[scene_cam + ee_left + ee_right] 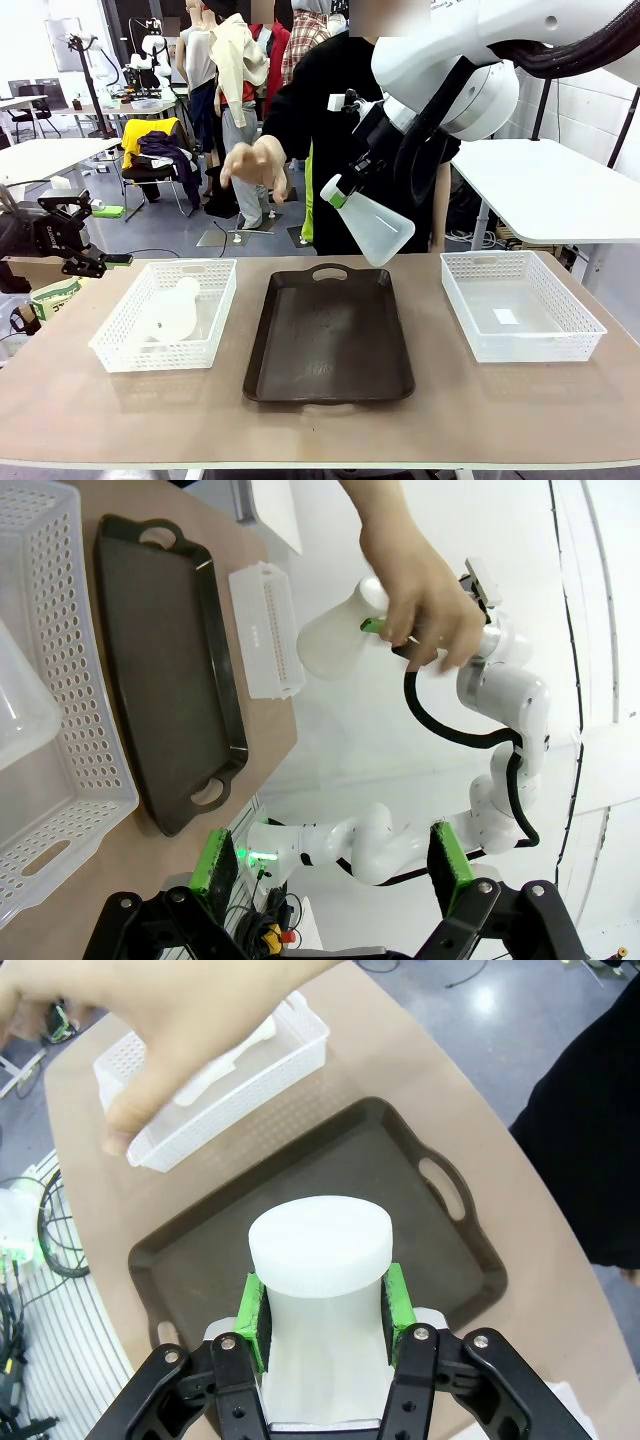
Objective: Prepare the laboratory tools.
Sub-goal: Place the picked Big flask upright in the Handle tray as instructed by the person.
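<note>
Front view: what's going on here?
The right tool grips a frosted flask by the neck, holding it tilted in the air above the dark tray. A person's hand is raised beside it, across the table. A second flask lies in the left mesh basket. The left tool is open, near the table's left edge.

I held one frosted-white flask tilted, neck toward upper left, above centre; the other flask lay sideways at lower left.
</note>
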### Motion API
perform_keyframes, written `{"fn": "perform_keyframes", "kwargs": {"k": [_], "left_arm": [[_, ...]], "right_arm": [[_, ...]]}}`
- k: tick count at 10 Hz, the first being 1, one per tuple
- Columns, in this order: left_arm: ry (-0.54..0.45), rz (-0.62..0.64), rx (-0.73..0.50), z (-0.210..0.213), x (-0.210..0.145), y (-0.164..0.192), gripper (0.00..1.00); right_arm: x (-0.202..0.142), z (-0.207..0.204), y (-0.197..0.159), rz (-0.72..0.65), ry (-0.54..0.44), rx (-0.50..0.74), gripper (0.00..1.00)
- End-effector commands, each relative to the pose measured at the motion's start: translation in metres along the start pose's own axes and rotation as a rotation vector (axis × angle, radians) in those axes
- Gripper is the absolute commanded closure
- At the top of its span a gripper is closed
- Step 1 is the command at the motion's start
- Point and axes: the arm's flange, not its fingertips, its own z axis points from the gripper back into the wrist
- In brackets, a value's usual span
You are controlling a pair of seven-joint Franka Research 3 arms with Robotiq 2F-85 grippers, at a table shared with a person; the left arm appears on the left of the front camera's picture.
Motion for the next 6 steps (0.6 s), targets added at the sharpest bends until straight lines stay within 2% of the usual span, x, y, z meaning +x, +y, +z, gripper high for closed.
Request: {"fn": "perform_keyframes", "kwargs": {"k": [1, 6], "left_arm": [[-0.003, -0.002, -0.005, 0.0014, -0.0003, -0.0012, 0.0], [-0.003, -0.002, -0.005, 0.0014, -0.0003, -0.0012, 0.0]], "right_arm": [[-0.0021, 0.0006, 0.0005, -0.011, -0.017, 0.012, 1.0], [-0.0021, 0.0006, 0.0005, -0.011, -0.017, 0.012, 1.0]]}}
